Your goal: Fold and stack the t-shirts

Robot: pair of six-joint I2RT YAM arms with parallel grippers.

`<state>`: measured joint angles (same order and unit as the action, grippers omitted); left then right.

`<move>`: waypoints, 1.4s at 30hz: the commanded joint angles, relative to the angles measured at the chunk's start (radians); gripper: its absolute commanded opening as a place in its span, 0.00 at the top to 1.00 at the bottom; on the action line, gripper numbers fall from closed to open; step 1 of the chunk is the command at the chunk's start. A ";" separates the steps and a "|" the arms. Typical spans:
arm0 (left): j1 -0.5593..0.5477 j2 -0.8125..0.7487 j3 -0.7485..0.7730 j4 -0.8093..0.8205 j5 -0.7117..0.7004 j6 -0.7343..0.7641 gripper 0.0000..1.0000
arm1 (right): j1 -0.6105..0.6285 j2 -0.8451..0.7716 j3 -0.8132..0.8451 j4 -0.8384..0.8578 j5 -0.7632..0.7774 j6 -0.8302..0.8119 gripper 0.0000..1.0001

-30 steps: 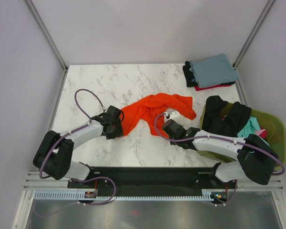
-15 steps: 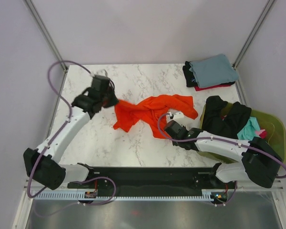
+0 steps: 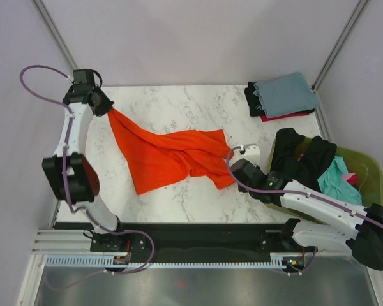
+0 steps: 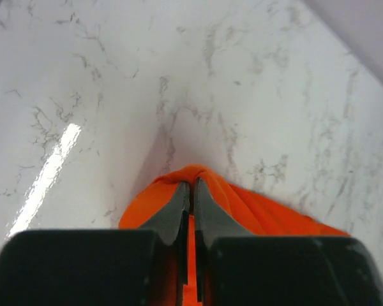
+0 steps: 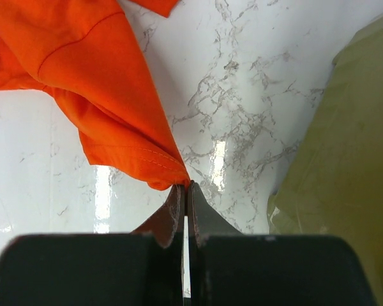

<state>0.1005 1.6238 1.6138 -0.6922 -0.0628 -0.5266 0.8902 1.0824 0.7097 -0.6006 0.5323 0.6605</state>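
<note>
The bright orange t-shirt is stretched across the marble table between my two grippers, partly spread and still wrinkled. My left gripper is at the table's back left corner, shut on one bunched end of the shirt; the left wrist view shows cloth pinched between the tips. My right gripper is near the front right, shut on a hemmed corner of the shirt, as the right wrist view shows at the tips. A folded stack sits at the back right: a grey-blue shirt on top, black and red below.
The olive-green basket stands at the right edge, close beside my right arm, and shows in the right wrist view. A black shirt hangs over its rim; teal and pink cloth lie inside. Frame posts rise at the back corners.
My left gripper swung from the table's middle left to the back left corner, dragging the orange shirt out long. My right gripper kept its corner and shifted slightly toward the front right.
</note>
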 commanded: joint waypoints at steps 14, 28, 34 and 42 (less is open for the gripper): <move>-0.186 -0.178 -0.283 -0.169 -0.089 0.071 0.42 | 0.001 0.027 0.028 0.054 -0.046 -0.027 1.00; -0.343 -0.671 -1.058 0.125 0.103 -0.246 0.45 | 0.000 0.033 -0.027 0.197 -0.175 -0.102 1.00; -0.355 -0.645 -1.108 0.145 0.011 -0.270 0.45 | 0.000 0.039 -0.024 0.205 -0.196 -0.105 1.00; -0.351 -0.581 -1.071 0.117 -0.146 -0.271 0.39 | 0.001 0.033 -0.041 0.202 -0.181 -0.113 1.00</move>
<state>-0.2512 1.0199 0.5110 -0.5926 -0.1078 -0.7589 0.8902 1.1263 0.6804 -0.4198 0.3447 0.5598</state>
